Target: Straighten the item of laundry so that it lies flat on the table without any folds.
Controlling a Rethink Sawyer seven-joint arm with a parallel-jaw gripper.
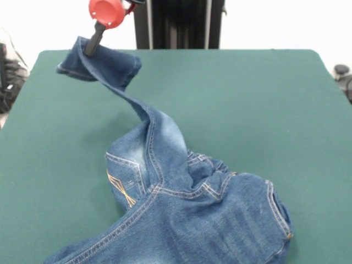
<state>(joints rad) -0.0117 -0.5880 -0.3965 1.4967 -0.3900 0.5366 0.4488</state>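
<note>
Hand (91, 48) clamped on 1 leg of 1 jeans (181, 203), lifted above 1 table (247, 99).

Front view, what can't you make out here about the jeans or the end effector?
- Jeans: lower part cut off by the bottom edge.
- End effector: tip buried in the lifted leg's cuff, so open or shut is unclear.
- Arm above the red disc: cut off by the top edge.

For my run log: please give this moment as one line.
gripper: shut on jeans leg hem, lifted | jeans: bunched, folded | table: green | task: not done
</note>
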